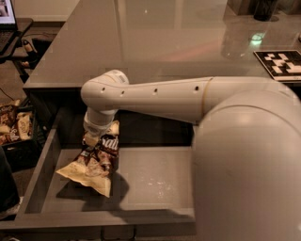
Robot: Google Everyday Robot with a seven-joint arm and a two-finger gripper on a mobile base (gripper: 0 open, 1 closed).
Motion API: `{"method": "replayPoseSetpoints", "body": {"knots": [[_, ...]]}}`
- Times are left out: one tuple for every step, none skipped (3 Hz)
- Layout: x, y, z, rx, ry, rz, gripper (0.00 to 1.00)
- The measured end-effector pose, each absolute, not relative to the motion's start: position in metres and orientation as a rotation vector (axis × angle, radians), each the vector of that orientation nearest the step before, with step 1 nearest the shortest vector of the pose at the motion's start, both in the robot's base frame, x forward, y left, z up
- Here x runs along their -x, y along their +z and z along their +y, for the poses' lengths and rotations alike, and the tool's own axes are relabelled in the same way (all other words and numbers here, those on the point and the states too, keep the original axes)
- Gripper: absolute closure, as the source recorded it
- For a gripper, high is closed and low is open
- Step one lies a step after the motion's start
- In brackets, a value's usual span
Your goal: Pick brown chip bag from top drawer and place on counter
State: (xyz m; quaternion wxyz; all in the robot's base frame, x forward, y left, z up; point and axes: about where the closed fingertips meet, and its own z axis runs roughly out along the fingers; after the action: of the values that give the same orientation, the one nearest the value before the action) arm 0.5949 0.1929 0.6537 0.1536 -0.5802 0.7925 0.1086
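Note:
The brown chip bag hangs tilted in the left part of the open top drawer, its cream lower end just above the drawer floor. My gripper points down at a slant from the white wrist and is shut on the bag's top end; the wrist hides most of the fingers. The counter is the glossy grey slab just behind and above the drawer.
A black crate of small brown-and-cream packets sits on the floor to the left. A laptop is at the top left. A black-and-white marker tag lies on the counter at right. My arm's bulky shoulder covers the drawer's right side.

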Motion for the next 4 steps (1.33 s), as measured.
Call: {"method": "replayPoseSetpoints", "body": {"knots": [[-0.581,0.673,0.172,1.601,0.321,2.261,1.0],[-0.569,0.699,0.151,1.55,0.241,2.253,1.0],[-0.568,0.705,0.149,1.545,0.23,2.247,1.0],[-0.568,0.713,0.147,1.543,0.226,2.238,1.0]]}}
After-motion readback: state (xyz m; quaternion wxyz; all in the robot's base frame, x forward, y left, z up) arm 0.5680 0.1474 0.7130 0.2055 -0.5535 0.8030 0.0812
